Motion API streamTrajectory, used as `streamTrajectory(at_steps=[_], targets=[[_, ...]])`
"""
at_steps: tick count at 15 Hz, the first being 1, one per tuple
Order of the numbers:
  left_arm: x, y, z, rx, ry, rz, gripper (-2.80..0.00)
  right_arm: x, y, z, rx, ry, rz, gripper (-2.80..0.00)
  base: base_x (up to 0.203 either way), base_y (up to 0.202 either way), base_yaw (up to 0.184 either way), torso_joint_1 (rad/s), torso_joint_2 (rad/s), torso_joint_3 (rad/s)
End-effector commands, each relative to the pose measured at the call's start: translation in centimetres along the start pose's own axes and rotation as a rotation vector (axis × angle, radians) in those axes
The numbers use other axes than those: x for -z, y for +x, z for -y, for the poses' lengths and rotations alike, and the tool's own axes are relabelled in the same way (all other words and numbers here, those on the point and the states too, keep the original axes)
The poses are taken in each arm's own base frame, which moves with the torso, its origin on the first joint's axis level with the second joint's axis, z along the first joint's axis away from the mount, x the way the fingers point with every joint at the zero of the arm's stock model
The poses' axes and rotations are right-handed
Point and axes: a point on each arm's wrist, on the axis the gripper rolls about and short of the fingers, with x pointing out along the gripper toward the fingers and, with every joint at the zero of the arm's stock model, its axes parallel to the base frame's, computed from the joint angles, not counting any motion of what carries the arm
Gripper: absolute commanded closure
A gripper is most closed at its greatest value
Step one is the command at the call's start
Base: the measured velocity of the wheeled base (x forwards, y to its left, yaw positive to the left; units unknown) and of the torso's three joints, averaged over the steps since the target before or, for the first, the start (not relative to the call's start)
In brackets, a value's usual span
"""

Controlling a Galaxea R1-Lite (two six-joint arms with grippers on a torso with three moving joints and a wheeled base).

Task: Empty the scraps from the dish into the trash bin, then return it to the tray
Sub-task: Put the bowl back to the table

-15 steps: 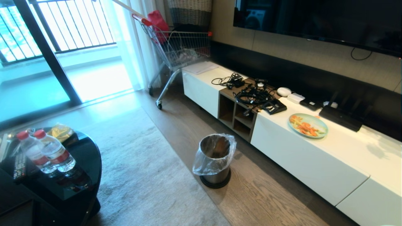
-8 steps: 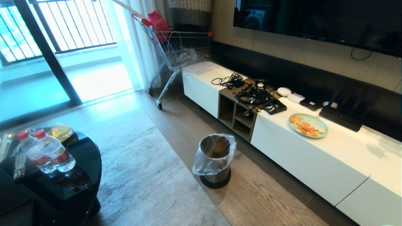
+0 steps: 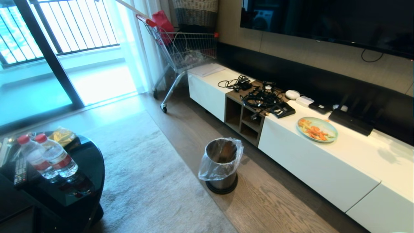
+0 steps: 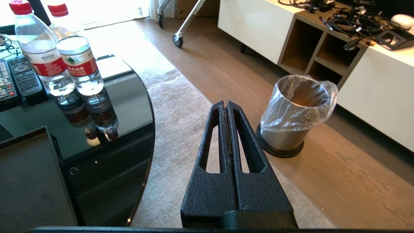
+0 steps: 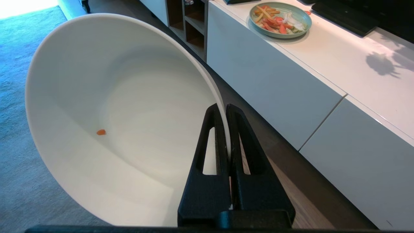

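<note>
White bowl (image 5: 113, 106), nearly empty with 1 tiny orange bit (image 5: 101, 132), is pinched at its rim by the right gripper (image 5: 225, 111). Left gripper (image 4: 225, 106) is pressed together near the trash bin (image 4: 296, 113).

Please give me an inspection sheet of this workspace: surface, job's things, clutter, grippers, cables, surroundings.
Surface: wooden floor, grey rug.
Job's things: trash bin upright on the floor, liner on; dish holds only one orange speck; tray corner on the black table.
Clutter: two water bottles, remotes, teal plate with food.
Grippers: right gripper shut on the dish rim; left gripper shut, empty.
Cables: tangle on the cabinet.
Surroundings: shopping cart, television.
</note>
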Motion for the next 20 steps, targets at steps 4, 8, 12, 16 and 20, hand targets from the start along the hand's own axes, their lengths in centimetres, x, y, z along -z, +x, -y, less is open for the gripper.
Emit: streamTrajectory(at_steps=[4, 8, 12, 16, 20], targets=[[0.0, 0.0, 0.0, 0.0, -0.001, 0.001, 0.0, 0.01, 0.01, 0.0, -0.001, -0.004, -0.002, 0.0, 0.001, -0.001, 0.021, 0.001, 0.0, 0.002], [0.0, 0.0, 0.0, 0.0, -0.001, 0.001, 0.0, 0.01, 0.01, 0.0, -0.001, -0.004, -0.002, 0.0, 0.002, -0.006, 0.16, 0.002, 0.0, 0.003], [0.0, 0.0, 0.0, 0.0, -0.001, 0.001, 0.0, 0.01, 0.01, 0.0, -0.001, -0.004, -0.002, 0.0, 0.0, -0.008, 0.167, 0.003, 0.0, 0.006], [0.0, 0.0, 0.0, 0.0, -0.001, 0.001, 0.0, 0.01, 0.01, 0.0, -0.001, -0.003, -0.002, 0.0, -0.002, -0.009, 0.169, 0.002, 0.0, 0.004], [0.0, 0.0, 0.0, 0.0, -0.001, 0.001, 0.0, 0.01, 0.01, 0.0, -0.001, -0.003, -0.002, 0.0, 0.0, -0.009, 0.167, 0.003, 0.0, 0.003]])
